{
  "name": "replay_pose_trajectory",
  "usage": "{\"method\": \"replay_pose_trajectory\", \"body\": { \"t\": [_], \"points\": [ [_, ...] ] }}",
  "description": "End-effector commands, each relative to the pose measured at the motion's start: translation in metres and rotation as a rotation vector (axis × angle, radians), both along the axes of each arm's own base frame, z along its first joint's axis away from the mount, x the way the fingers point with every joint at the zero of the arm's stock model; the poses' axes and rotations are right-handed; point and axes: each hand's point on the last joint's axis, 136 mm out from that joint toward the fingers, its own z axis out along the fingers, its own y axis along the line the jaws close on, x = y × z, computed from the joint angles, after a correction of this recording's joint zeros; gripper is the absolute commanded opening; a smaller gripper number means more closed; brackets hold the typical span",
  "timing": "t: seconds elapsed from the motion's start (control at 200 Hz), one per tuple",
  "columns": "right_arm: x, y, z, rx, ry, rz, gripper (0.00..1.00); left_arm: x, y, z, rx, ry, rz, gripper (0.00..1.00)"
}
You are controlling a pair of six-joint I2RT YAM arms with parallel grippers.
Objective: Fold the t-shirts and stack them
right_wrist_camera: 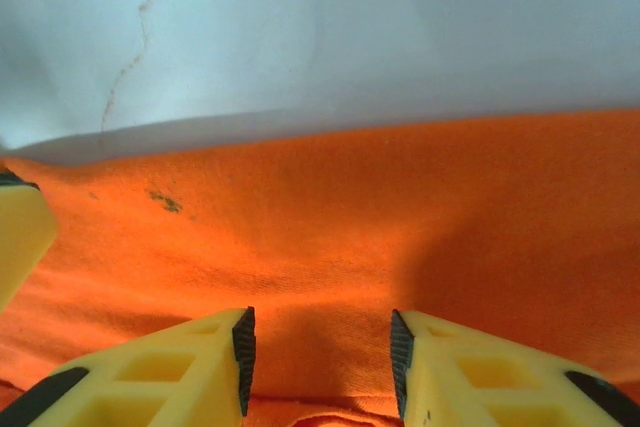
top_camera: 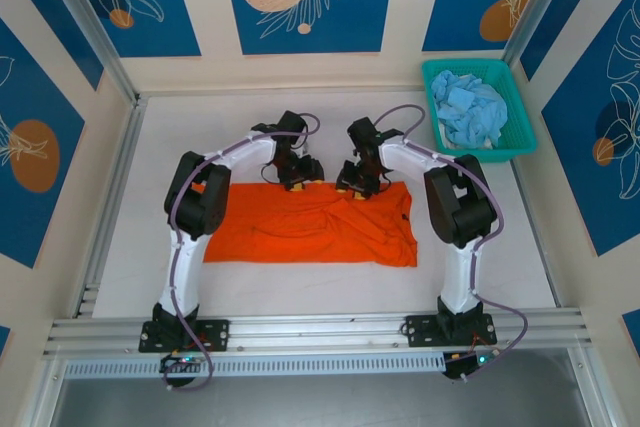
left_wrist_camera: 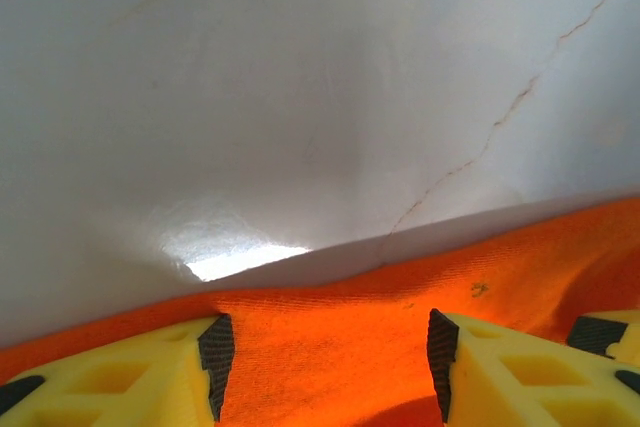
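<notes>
Top external: orange t-shirt lies folded lengthwise and wrinkled in the middle of the bench, long side running left to right. The fold leaves it a long strip. Left gripper and right gripper are both down at the shirt's far edge, close together near the middle of that edge. Teal mesh basket sits at the far right corner, well apart from the orange shirt, with pale blue t-shirts crumpled inside. No stack anywhere on the bench.

Left wrist: left gripper has its jaws partly apart, low over the far hem of the orange t-shirt, cloth lying flat in the gap. Nothing looks pinched. Bare white bench lies beyond the hem.

Right wrist: right gripper also has its jaws parted, a bit narrower, with the orange t-shirt underneath and between them. The cloth rumples slightly at the fingers, but no firm hold is visible. The white bench lies past the hem.

Progress, judged: early. First shirt is folded lengthwise and both grippers are lined up to take its far edge, likely for the next fold. Left to do: finish folding the orange one, then pull, fold and stack every blue shirt from the basket.
</notes>
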Motion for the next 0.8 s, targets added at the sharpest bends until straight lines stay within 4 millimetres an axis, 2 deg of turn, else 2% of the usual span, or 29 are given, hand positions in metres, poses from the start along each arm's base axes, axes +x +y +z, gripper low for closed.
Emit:
{"method": "replay_pose_trajectory", "body": {
  "t": [0.0,0.175,0.46,0.64,0.795],
  "points": [
    [-0.011,0.013,0.004,0.023,0.029,0.061,0.39,-0.01,0.012,-0.022,0.08,0.067,-0.002,0.57],
    [-0.021,0.014,0.009,0.007,0.02,0.09,0.33,-0.011,0.017,-0.025,0.107,0.071,0.002,0.58],
    [-0.038,0.02,0.017,-0.002,0.021,0.142,0.13,-0.011,0.02,-0.025,0.13,0.073,0.003,0.6],
    [-0.05,0.021,0.026,-0.026,0.017,0.166,0.08,-0.01,0.019,-0.025,0.13,0.069,0.002,0.6],
    [-0.07,0.025,0.026,-0.054,0.062,0.176,0.07,-0.011,0.02,-0.028,0.136,0.077,0.0,0.6]
  ]
}}
